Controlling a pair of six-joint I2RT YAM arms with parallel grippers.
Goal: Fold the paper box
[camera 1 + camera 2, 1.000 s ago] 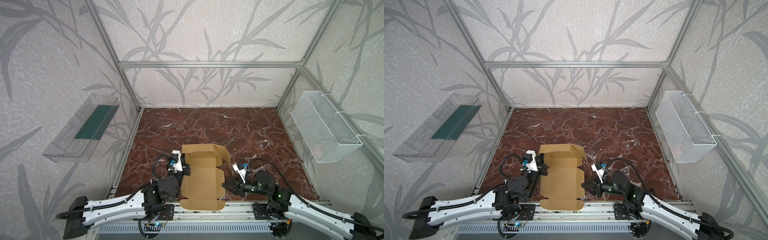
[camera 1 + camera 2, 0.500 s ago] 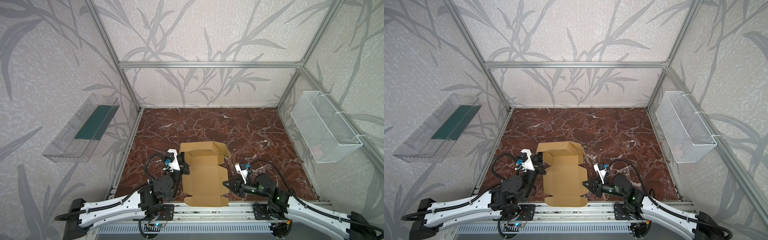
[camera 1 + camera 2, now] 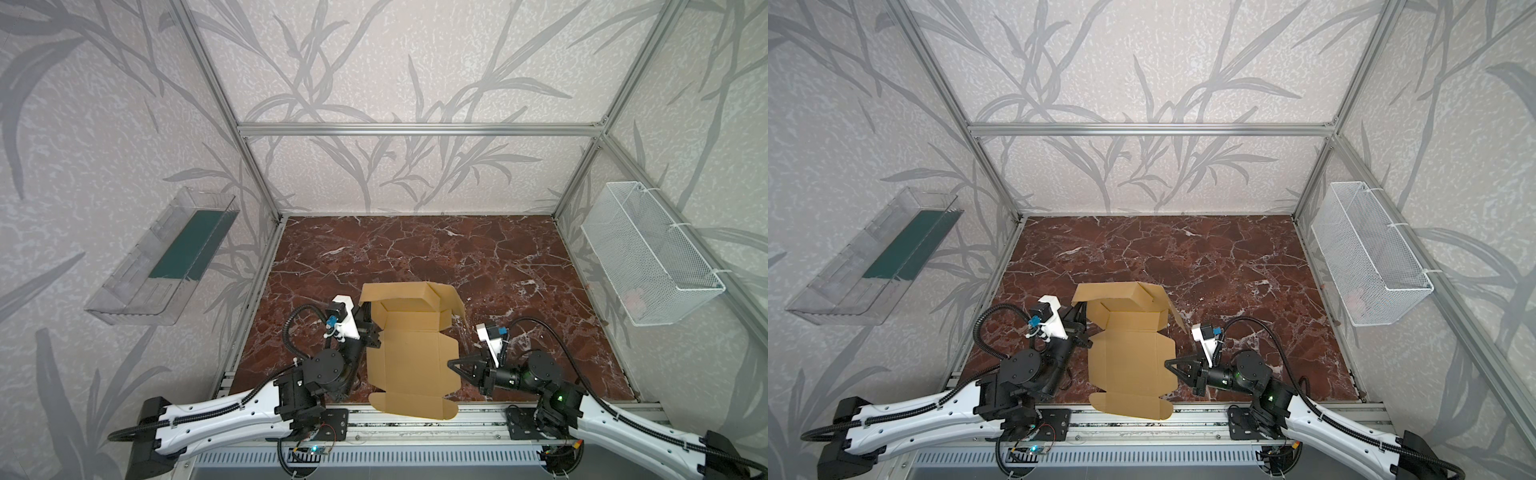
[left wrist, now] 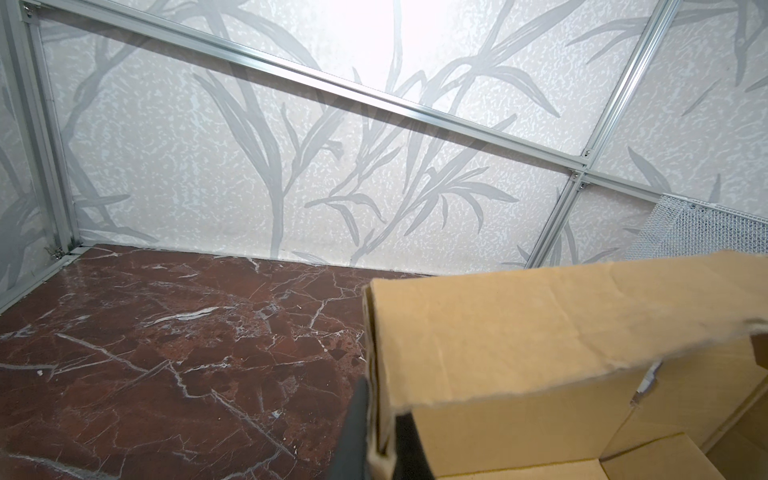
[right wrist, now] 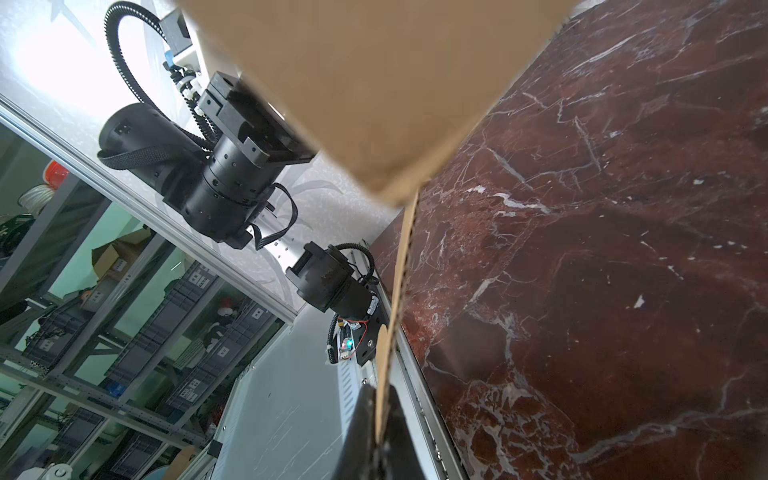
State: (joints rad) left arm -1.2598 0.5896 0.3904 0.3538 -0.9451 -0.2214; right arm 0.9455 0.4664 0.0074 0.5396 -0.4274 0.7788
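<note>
Closure of the right pincer (image 5: pixel 380 436) on the right flap of the paper box (image 3: pixel 411 361) is new; the left pincer (image 4: pixel 378 440) stays clenched on its left wall. Held on 2 sides over the near edge of the surface (image 3: pixel 415 249), it can be folded. Wire basket (image 3: pixel 648 253) and clear tray (image 3: pixel 166 257) hang well apart

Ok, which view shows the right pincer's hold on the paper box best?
The right wrist view: the paper box edge runs straight between the fingers of the shut right pincer. In both top views the pincer tip only meets the box's right edge, contact too small to judge. The left wrist view misses it.
</note>
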